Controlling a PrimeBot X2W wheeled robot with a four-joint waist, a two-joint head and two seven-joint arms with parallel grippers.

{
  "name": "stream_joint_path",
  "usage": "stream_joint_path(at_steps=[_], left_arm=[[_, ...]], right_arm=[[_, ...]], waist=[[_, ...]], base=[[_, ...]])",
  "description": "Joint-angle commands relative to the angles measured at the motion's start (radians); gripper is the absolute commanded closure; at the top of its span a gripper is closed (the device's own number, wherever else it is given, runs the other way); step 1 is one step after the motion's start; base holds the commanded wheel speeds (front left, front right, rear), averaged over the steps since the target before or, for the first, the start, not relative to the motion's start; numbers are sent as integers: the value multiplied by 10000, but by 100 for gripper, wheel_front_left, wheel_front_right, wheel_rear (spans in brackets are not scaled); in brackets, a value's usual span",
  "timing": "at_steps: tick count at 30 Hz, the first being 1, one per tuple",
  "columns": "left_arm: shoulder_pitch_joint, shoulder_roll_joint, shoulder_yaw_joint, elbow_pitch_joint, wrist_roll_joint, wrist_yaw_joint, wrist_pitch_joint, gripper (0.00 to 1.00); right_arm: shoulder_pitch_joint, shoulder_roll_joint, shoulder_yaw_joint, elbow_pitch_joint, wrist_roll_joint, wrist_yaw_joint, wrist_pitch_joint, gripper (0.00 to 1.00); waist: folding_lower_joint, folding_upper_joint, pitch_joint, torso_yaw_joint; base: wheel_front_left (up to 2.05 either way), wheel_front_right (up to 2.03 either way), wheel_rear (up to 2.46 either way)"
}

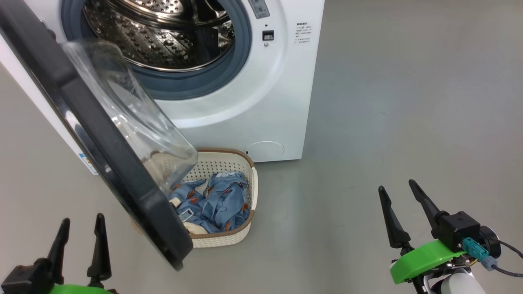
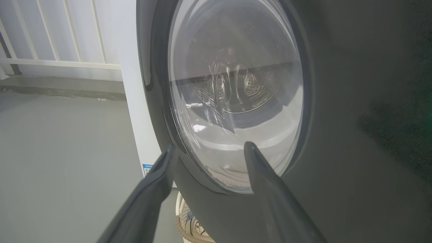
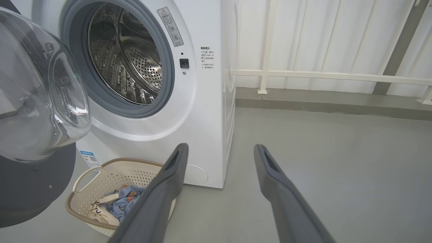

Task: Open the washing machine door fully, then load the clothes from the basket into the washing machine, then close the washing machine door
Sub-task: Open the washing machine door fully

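The white washing machine (image 1: 261,102) stands ahead with its steel drum (image 1: 163,32) exposed. Its black door (image 1: 94,139) hangs partly open, the glass bowl (image 1: 130,118) bulging over the basket (image 1: 229,157). Light blue clothes (image 1: 220,202) lie in that cream basket on the floor before the machine. My left gripper (image 1: 81,222) is open at the lower left, just outside the door; in the left wrist view its fingertips (image 2: 251,150) face the door's outer glass (image 2: 236,94). My right gripper (image 1: 398,185) is open and empty, far right of the basket. The right wrist view shows the drum (image 3: 128,57), basket (image 3: 111,172) and clothes (image 3: 123,202).
Grey floor (image 1: 408,102) stretches wide to the right of the machine. A white railing (image 3: 320,76) and low kerb run behind it. The door's lower edge (image 1: 179,253) reaches down close to the basket's near left corner.
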Motion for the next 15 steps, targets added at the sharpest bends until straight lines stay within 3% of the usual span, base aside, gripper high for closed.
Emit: stream_joint_path(at_steps=[1, 15], left_arm=[[-313, 202, 328, -168, 93, -16, -63, 0], [-485, 278, 399, -175, 56, -16, -63, 0]], right_arm=[[-11, 41, 238, -232, -18, 16, -118, 0], [-99, 48, 259, -112, -74, 16, -118, 0]], waist=[[0, 0, 14, 6], [0, 0, 136, 7]], base=[[0, 0, 0], [0, 0, 0]])
